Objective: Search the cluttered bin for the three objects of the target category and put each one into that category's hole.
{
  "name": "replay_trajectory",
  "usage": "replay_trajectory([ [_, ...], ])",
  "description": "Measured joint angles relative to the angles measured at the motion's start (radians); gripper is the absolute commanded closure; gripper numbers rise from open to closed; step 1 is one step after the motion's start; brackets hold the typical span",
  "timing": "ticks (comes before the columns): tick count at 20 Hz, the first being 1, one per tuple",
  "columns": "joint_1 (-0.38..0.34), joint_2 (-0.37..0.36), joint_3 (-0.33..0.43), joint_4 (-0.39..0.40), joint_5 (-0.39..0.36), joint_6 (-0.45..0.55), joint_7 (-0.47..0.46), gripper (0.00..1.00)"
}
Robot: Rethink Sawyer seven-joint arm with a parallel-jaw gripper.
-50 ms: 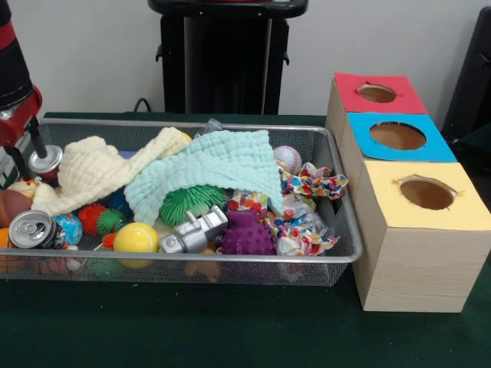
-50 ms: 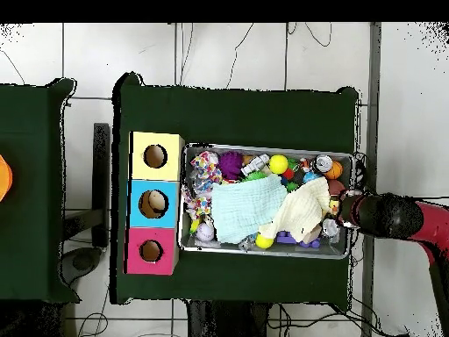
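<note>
A wire mesh bin (image 1: 337, 257) holds a jumble of toys, cloths and cans. My gripper (image 1: 27, 157) hangs over the bin's left end in the front view, right beside an upright silver can (image 1: 46, 159); whether it grips the can is unclear. A second can (image 1: 31, 228) lies at the front left corner. Three wooden boxes stand to the bin's right, each with a round hole: red top (image 1: 380, 93), blue top (image 1: 397, 136), yellow top (image 1: 426, 193). From overhead, the gripper (image 2: 344, 211) is at the bin's (image 2: 267, 253) right end and the boxes (image 2: 153, 204) are on the left.
A teal cloth (image 1: 207, 172) and a pale yellow cloth (image 1: 100, 169) cover the bin's middle. Around them lie a baseball (image 1: 288, 159), a purple spiky ball (image 1: 247, 234), a green spiky ball (image 1: 188, 203), a yellow ball (image 1: 136, 238), a silver toy (image 1: 196, 230) and patterned scrunchies (image 1: 314, 184).
</note>
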Motion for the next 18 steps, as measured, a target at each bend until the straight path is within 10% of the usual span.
replay_trajectory([
  [18, 0.000, 0.053, 0.000, -0.015, -0.002, 0.002, 0.000, 0.00],
])
